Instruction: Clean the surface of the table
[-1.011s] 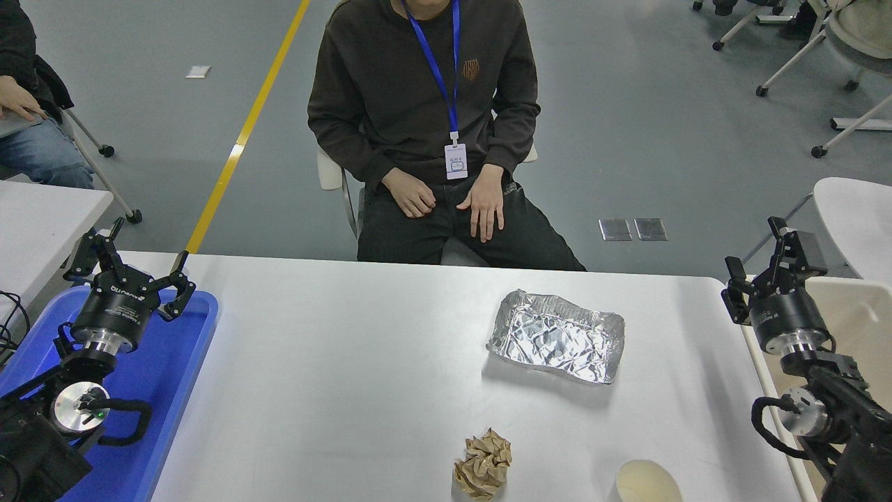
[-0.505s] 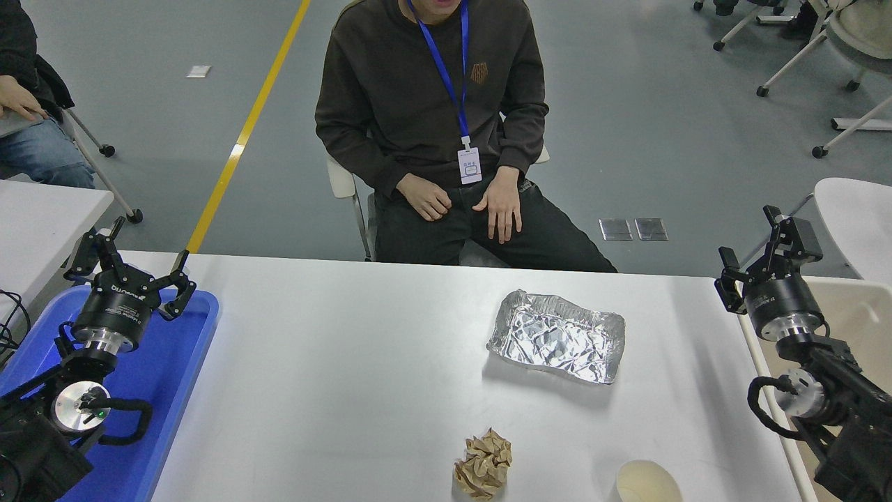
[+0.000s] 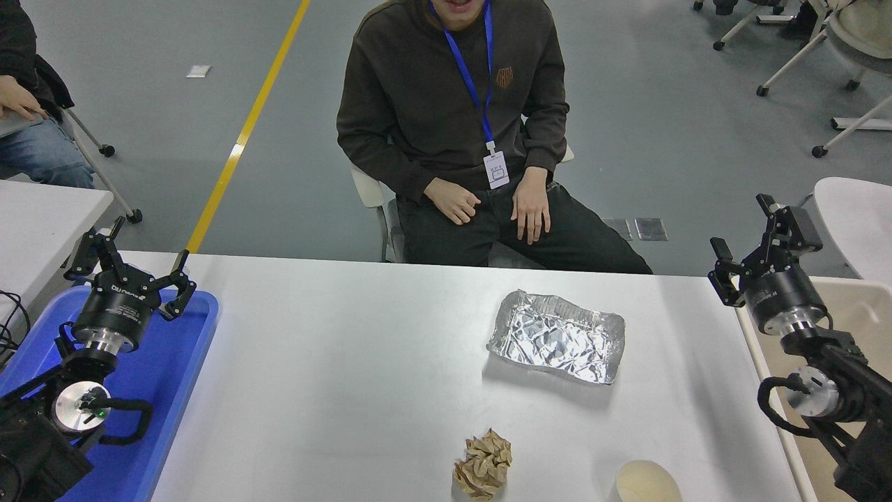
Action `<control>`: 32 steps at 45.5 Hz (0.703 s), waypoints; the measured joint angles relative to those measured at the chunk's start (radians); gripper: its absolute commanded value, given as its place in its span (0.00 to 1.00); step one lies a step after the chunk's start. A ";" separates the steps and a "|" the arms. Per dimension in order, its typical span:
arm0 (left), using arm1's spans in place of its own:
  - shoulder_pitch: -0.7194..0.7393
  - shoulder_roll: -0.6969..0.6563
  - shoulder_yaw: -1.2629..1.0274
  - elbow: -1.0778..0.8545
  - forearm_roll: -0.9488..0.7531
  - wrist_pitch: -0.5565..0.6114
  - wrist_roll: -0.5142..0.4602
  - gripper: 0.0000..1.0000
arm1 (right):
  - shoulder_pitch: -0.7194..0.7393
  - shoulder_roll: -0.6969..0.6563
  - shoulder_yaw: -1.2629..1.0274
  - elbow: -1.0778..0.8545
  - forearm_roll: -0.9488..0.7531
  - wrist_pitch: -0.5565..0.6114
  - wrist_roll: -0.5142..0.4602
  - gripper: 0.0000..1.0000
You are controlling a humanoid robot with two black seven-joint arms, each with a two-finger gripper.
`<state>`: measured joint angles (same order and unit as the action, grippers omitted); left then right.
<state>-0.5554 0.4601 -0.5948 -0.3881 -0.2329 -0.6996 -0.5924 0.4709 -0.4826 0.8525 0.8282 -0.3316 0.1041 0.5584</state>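
The big, wide, white table surface (image 3: 334,390) with rounded corners fills most of the lower part of the view. Three things are seen lying on it. A crinkled, shiny silver foil tray (image 3: 556,336) is set right of the middle, with its open side up. A crumpled ball of brown paper (image 3: 483,464) is found nearer the front edge, below and a little left of the foil tray, well apart from it. A pale paper cup (image 3: 647,482) is seen at the bottom edge, to the right of the paper ball, and it is partly cut off by the picture.

The black left gripper (image 3: 130,261) is parked at the lower left, held over a blue plastic tray (image 3: 178,376) that lies by the table's left end. Its jaws are spread wide and nothing is held between them.

The black right gripper (image 3: 754,237) is held up at the right, just past the table's right end and above a beige bin (image 3: 854,314). Its jaws are spread apart too, with nothing in them. It is well apart from all three things on the table.

A person in a dark sweater (image 3: 453,104) is seated at the far side, with both hands laid on the lap
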 measured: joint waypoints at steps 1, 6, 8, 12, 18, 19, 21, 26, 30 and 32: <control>0.000 0.000 0.000 0.000 0.000 0.000 0.000 1.00 | -0.003 -0.006 -0.003 0.011 0.000 0.000 -0.005 0.98; 0.000 0.000 0.000 0.000 0.000 0.000 0.000 1.00 | -0.013 -0.030 -0.022 0.062 0.001 0.002 -0.027 0.98; 0.000 0.000 0.000 0.000 0.000 0.000 0.000 1.00 | -0.015 -0.040 -0.029 0.080 0.001 0.001 -0.034 0.98; 0.000 0.000 0.001 0.000 0.000 0.000 0.000 1.00 | -0.022 -0.063 -0.049 0.129 -0.005 -0.001 -0.052 0.98; 0.000 0.000 0.001 0.000 0.000 0.000 0.000 1.00 | -0.027 -0.114 -0.086 0.207 -0.010 -0.001 -0.074 0.98; 0.000 0.000 0.001 0.000 0.000 0.000 0.000 1.00 | -0.028 -0.123 -0.092 0.219 -0.011 -0.001 -0.076 0.98; 0.000 0.000 0.001 0.000 0.000 0.000 0.000 1.00 | -0.029 -0.149 -0.108 0.252 -0.013 0.000 -0.082 0.98; 0.000 0.000 0.001 0.000 0.000 0.000 0.000 1.00 | -0.028 -0.207 -0.139 0.316 -0.030 0.003 -0.093 0.98; 0.000 0.000 0.001 0.000 0.000 0.000 0.000 1.00 | -0.023 -0.258 -0.158 0.365 -0.068 0.009 -0.107 0.98; 0.000 0.000 0.001 0.000 0.000 0.000 0.000 1.00 | -0.023 -0.278 -0.165 0.383 -0.092 0.014 -0.114 0.98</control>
<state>-0.5553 0.4602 -0.5941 -0.3881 -0.2329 -0.6996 -0.5922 0.4482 -0.7605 0.6874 1.2110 -0.4237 0.1177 0.4444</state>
